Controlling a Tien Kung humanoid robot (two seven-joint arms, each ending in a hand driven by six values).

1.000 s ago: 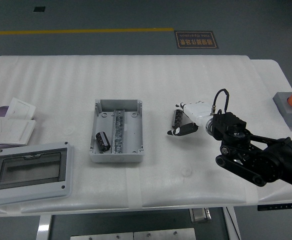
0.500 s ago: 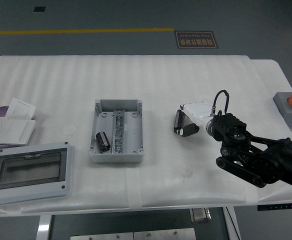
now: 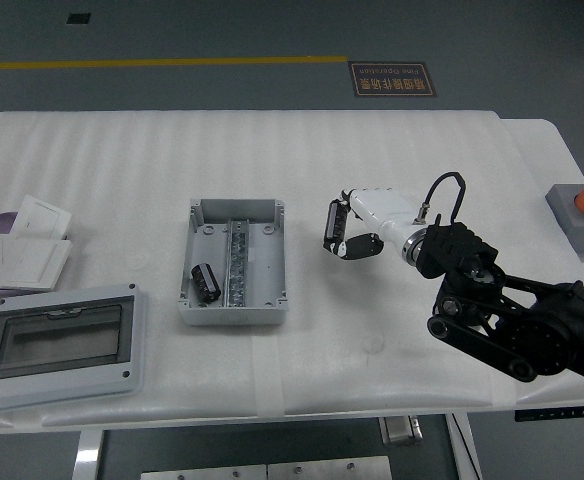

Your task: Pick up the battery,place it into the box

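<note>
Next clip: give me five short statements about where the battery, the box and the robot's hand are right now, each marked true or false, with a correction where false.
1. The battery lies inside the open grey box. True.
2. The battery sits in the right half of the box. False: it is in the left half, left of the metal rail down the middle.
3. The right hand holds the battery. False: the hand is apart from the box, to its right, with nothing in its fingers.
4. The lid with the clear window lies on the table, left of the box. True.
5. The left hand rests beside the lid. False: no left arm is in view.
</note>
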